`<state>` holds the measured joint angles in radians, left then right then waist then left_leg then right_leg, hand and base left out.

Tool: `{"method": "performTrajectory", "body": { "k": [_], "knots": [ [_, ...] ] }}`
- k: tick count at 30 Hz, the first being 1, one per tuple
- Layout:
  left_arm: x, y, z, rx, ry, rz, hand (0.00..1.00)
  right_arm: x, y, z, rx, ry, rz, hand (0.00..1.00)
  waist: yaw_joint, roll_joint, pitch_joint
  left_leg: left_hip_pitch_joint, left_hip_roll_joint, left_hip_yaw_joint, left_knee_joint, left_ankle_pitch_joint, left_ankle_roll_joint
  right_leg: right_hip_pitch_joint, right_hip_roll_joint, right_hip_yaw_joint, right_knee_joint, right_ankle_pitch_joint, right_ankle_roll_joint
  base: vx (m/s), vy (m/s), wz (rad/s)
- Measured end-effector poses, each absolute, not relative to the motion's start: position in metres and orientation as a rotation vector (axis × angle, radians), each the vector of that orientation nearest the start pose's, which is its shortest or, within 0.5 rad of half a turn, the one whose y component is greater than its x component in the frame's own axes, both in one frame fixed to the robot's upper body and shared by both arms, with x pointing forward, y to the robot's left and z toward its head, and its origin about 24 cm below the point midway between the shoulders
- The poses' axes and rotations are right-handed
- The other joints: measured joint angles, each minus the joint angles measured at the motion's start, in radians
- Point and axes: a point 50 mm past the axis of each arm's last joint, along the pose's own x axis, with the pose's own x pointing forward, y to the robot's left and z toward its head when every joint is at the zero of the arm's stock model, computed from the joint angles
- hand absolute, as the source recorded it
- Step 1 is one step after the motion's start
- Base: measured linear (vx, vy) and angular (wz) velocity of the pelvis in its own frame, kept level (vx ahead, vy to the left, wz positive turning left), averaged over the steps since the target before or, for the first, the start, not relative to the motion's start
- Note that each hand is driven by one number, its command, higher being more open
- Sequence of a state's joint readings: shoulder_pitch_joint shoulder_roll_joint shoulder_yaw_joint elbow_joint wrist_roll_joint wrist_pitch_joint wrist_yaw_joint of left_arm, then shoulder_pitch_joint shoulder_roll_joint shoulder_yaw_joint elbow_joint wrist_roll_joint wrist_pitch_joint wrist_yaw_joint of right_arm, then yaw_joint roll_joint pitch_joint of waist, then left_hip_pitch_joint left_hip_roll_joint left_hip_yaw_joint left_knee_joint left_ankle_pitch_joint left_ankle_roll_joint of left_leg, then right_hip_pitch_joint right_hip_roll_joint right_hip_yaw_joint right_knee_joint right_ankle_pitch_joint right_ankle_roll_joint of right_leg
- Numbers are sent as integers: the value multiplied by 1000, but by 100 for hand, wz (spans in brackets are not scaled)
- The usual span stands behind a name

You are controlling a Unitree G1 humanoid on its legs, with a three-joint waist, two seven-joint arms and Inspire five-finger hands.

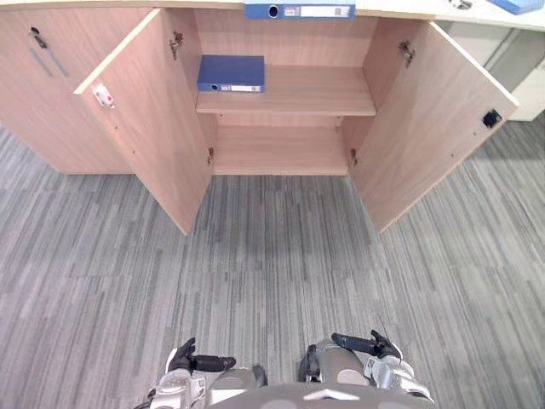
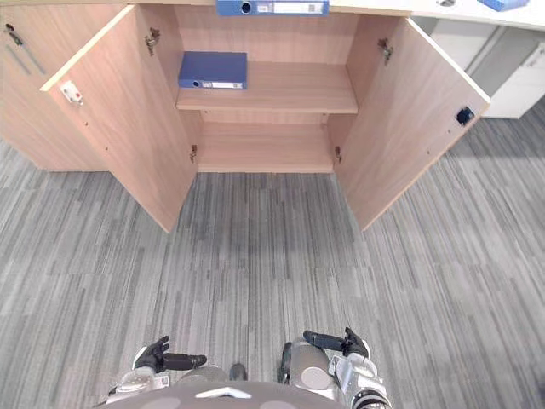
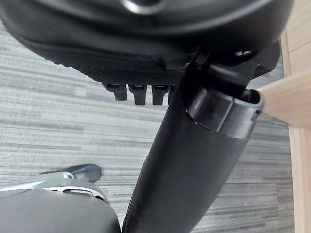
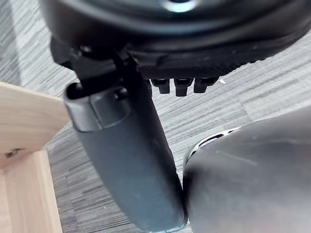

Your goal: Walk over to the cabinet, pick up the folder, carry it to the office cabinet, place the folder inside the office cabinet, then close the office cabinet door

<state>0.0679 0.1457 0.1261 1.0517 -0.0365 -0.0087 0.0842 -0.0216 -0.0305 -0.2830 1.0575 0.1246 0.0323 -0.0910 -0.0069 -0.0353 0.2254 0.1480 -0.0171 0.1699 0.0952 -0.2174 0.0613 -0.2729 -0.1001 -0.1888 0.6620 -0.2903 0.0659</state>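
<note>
Flat blue folder (image 1: 231,73) lies on the upper shelf of the light wooden office cabinet (image 1: 294,92); left door (image 1: 145,111) and right door (image 1: 426,119) stand wide. Left hand (image 1: 197,362) and right hand (image 1: 362,344) hang low, fingers relaxed and empty, presumably free for closing the doors, the step not yet done.

We count 2 open cabinet doors, left door (image 1: 145,111) & right door (image 1: 430,119); 1 shelf (image 1: 315,94); 2 blue folders, shelf folder (image 1: 231,73) & top folder (image 1: 298,10); 1 unclear blue item (image 1: 517,5); 2 hands, left hand (image 1: 192,361), right hand (image 1: 366,344).
</note>
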Motion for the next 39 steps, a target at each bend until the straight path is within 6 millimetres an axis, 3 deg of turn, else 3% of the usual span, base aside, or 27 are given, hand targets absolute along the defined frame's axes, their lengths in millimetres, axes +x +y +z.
{"method": "performTrajectory", "body": {
  "k": [2,3,4,5,6,8,10,12,14,16,18,20,21,22,23,24,25,26,29,30,31,33,36,38,39],
  "knots": [
    [101,224,-156,71,1098,295,100,130,-200,-153,193,1035,-411,100,-3,15,14,26,35,-21,-24,-9,-16,-41,28,-7,-114,14,-5,313,-106,33],
    [101,222,-156,68,1104,289,100,133,-202,-151,196,1021,-418,100,-9,27,20,50,59,-34,-46,-15,-33,-55,53,-4,-219,66,-11,393,-168,41],
    [100,224,-156,72,1108,288,100,132,-201,-151,197,1018,-420,100,-11,20,19,71,63,-46,-66,-23,-59,-58,62,12,-319,137,-16,411,-194,45],
    [98,225,-157,75,1116,290,100,130,-202,-152,205,1019,-427,100,-13,16,20,87,65,-53,-72,-32,-74,-56,60,21,-326,200,-33,477,-250,52],
    [96,222,-158,70,1126,291,100,129,-205,-152,217,1019,-444,100,-22,19,16,114,85,-66,-66,-44,-98,-50,64,10,-289,248,-78,516,-279,44],
    [101,218,-158,47,1113,287,100,130,-205,-151,212,1012,-446,100,-21,35,17,86,105,-61,15,-27,-136,-33,69,-14,-269,202,-105,529,-288,33],
    [103,216,-157,8,1096,318,100,129,-204,-152,225,1016,-454,100,-22,43,20,-2,137,-43,278,-12,-163,49,75,-27,-318,182,-120,503,-266,27],
    [111,211,-154,-52,1048,357,100,125,-205,-151,217,1013,-458,100,-15,63,20,-160,243,10,703,-11,-173,191,106,-43,-396,170,-132,522,-259,21],
    [122,207,-150,-68,997,358,100,129,-202,-150,219,993,-448,100,2,51,24,-243,289,60,809,-38,-165,255,112,-33,-428,156,-139,279,-104,-9],
    [133,198,-147,-88,959,341,100,135,-198,-147,234,967,-441,100,8,53,23,-324,307,108,766,-63,-153,306,115,-18,-474,141,-135,241,-23,-27],
    [134,198,-146,-92,958,344,100,135,-191,-148,250,970,-434,100,12,50,24,-354,292,148,635,-73,-146,343,107,11,-494,134,-125,224,61,-38],
    [137,194,-146,-97,954,333,100,135,-190,-148,253,974,-440,100,17,47,23,-376,247,144,458,-60,-146,364,86,36,-511,123,-106,233,151,-38],
    [138,193,-146,-98,951,330,100,134,-190,-149,251,979,-446,100,24,47,23,-387,220,131,346,-24,-142,371,73,57,-512,109,-88,308,258,-47],
    [138,193,-146,-99,953,330,100,131,-191,-149,247,987,-453,100,29,48,18,-382,191,108,271,65,-125,382,58,80,-513,94,-63,330,279,-54],
    [135,192,-147,-100,960,332,100,129,-191,-150,246,993,-456,100,34,43,6,-370,178,106,252,112,-119,382,51,96,-513,87,-52,340,261,-56],
    [132,197,-148,-90,967,341,100,123,-189,-152,250,1010,-459,100,36,22,-22,-356,151,130,241,115,-105,381,20,122,-515,75,-32,377,249,-54],
    [129,201,-148,-84,973,350,100,118,-185,-155,260,1029,-455,100,37,4,-36,-344,140,157,256,80,-94,380,-2,134,-503,73,-26,384,248,-52],
    [128,203,-149,-83,979,354,100,117,-183,-156,264,1037,-454,100,40,-4,-41,-330,139,177,263,66,-93,380,-11,140,-487,72,-23,370,238,-59],
    [120,202,-152,-82,1015,351,100,118,-182,-155,268,1032,-446,100,48,-3,-50,-210,119,228,237,9,-69,273,-54,140,-145,70,17,313,257,-61],
    [119,202,-153,-72,1024,338,100,122,-184,-153,264,1016,-442,100,43,3,-49,-167,107,234,216,-11,-67,183,-79,135,55,80,48,320,293,-18],
    [117,203,-155,-56,1040,328,100,123,-183,-153,265,1014,-440,100,33,-5,-54,-120,89,234,183,-12,-65,127,-101,120,163,48,37,330,253,-2],
    [112,202,-156,-54,1055,325,100,126,-183,-152,261,1001,-438,100,21,-2,-55,-56,86,233,134,-11,-68,76,-105,59,176,15,-2,299,86,18],
    [108,201,-158,-61,1074,327,100,132,-185,-150,259,983,-430,100,2,11,-56,1,102,225,65,1,-88,-2,-55,4,-32,13,-18,351,-63,21],
    [108,198,-159,-57,1086,312,100,134,-189,-149,250,985,-426,100,-3,24,-51,17,116,206,37,11,-104,-22,-10,11,-239,92,-29,338,-140,28],
    [108,199,-159,-48,1086,305,100,130,-190,-151,249,998,-431,100,-5,17,-51,29,107,184,24,16,-114,-10,2,22,-341,228,-42,427,-199,42]
  ]
}}
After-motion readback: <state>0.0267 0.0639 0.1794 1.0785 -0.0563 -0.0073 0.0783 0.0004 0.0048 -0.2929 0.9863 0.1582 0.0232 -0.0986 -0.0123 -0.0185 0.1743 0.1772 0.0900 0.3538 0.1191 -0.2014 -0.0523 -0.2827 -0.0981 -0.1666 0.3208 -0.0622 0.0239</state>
